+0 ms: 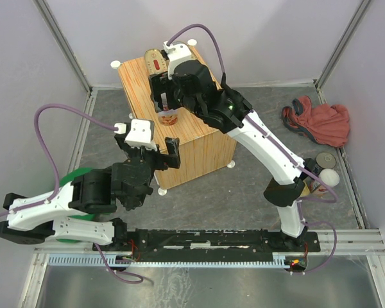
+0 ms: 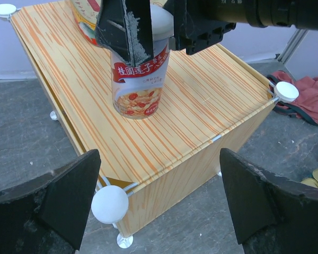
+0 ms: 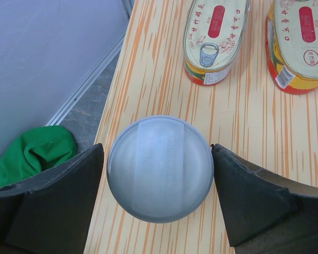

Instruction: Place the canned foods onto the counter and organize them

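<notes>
A tall white-lidded can point(image 3: 160, 168) stands upright on the wood-grain counter point(image 3: 244, 106), near its edge. My right gripper point(image 3: 158, 151) hangs over the can, open, one finger on each side of the lid, a slim gap on the left and the right finger just at its rim. The left wrist view shows the same can point(image 2: 139, 79) with its red and white label. Two oval gold cans with red labels point(image 3: 216, 37) point(image 3: 302, 42) lie behind it. My left gripper point(image 2: 159, 203) is open wide and empty, level with the counter's near corner knob point(image 2: 109, 203).
On the floor at right lie a red cloth point(image 1: 321, 122), a dark round can point(image 1: 325, 160) and another white-lidded can point(image 1: 328, 178) beside the right arm. A green cloth point(image 1: 77, 179) lies under the left arm. The counter point(image 1: 199, 144) stands mid-table; grey walls close in the sides.
</notes>
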Controlling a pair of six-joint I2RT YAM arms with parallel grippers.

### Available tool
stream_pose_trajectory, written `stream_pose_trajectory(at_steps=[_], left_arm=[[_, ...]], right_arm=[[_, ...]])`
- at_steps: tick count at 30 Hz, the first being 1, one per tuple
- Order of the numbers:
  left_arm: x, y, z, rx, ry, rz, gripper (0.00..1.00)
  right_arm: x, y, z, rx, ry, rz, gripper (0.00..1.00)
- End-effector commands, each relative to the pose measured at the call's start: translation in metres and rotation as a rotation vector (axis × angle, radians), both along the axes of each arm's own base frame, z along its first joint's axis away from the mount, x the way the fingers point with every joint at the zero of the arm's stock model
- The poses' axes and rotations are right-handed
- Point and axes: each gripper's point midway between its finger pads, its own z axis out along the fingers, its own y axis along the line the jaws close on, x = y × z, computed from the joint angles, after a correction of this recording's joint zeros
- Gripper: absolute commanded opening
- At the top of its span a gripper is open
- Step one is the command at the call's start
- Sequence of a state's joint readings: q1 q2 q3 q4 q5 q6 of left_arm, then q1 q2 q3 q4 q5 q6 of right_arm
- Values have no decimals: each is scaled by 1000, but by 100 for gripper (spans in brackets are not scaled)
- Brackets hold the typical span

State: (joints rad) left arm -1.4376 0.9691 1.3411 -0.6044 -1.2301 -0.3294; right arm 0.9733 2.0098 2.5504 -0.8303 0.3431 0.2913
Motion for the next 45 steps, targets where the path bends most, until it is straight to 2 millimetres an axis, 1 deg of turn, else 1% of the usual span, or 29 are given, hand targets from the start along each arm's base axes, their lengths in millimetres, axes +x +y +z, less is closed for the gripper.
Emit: stream_pose_trajectory(at_steps=[1,6,11,15,20,23,27,31,36,37,39,43,45], left_arm=[[0,0,2,-46,2,28,99],[1,-1,3,-49,-1,37,99],[3,-2,6,-31,-12,53,99],[4,-3,5,-21,-14,62,99],[8,-11,3,-6,-8,36,99],[18,-16,6,-10,3,10,99],[37,-18,8,20,14,16,99],[56,-14,11,29,14,27,99],[71,-5,10,25,18,55,99],[73,-3,10,26,19,61,99],[78,0,9,31,19,67,99],[87,-3,9,38,17,48,99],[90,-7,7,47,15,32,99]], right_arm=[[-8,-13,41,104,-47,4,90],[-12,-17,50,129,-51,7,91],[-15,-25,62,156,-58,2,91],[-17,-32,67,169,-58,-5,91],[-20,-40,74,185,-62,-9,91],[-24,-46,81,195,-68,-13,92],[-29,-59,89,201,-77,-31,91],[-36,-77,95,199,-85,-54,91],[-49,-100,98,203,-86,-73,92],[-51,-103,94,197,-81,-76,92],[-56,-111,94,204,-79,-82,92],[-68,-130,93,224,-82,-96,92],[-71,-138,89,221,-77,-108,92]])
